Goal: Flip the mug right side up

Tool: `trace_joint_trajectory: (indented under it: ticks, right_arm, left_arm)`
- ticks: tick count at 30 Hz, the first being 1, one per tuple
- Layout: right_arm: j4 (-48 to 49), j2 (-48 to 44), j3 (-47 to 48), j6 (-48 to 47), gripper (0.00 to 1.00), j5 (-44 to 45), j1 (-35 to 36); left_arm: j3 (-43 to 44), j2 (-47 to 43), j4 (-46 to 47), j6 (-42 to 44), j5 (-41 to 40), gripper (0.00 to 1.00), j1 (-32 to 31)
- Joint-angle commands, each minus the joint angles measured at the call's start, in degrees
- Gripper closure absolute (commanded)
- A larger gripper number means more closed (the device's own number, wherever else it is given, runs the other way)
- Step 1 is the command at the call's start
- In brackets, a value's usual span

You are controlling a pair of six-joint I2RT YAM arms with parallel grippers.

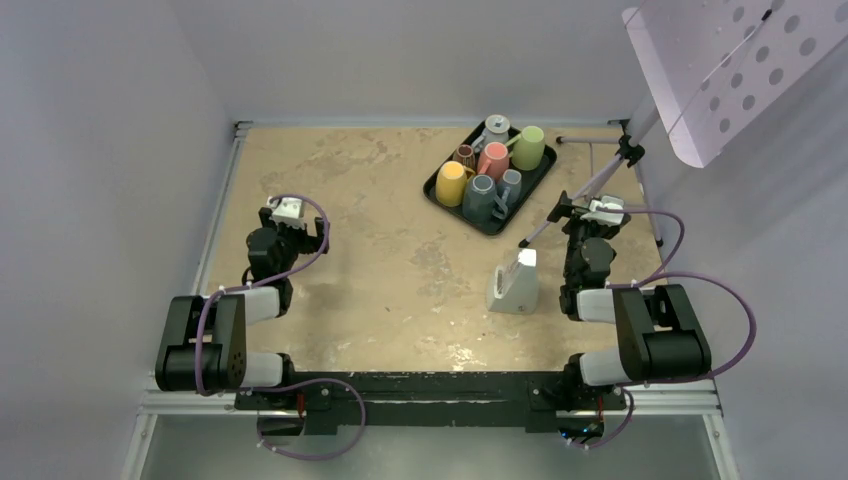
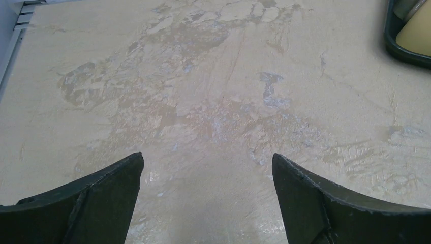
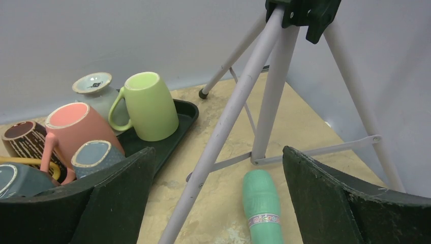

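Mugs (image 3: 150,107) tight on tray (image 3: 182,118), tripod (image 3: 271,91) alongside

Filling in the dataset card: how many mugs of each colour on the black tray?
Light green ceramic mug: 1
Salmon pink ceramic mug: 1
Yellow ceramic mug: 1
Brown striped mug: 1
Blue-grey mugs: 2
Grey mug at the back of the black tray: 1
Total: 7

Left pincer (image 2: 207,157) and right pincer (image 3: 218,150) agape
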Motion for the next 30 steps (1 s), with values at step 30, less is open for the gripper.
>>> trace_joint_trajectory:
  ticks: [30]
  right_arm:
    - [-78.62, -37.77, 26.59, -7.76, 0.15, -38.46, 1.80]
  left_arm:
    - [48.22, -3.02, -89.68, 18.38, 24.87, 0.02, 0.44]
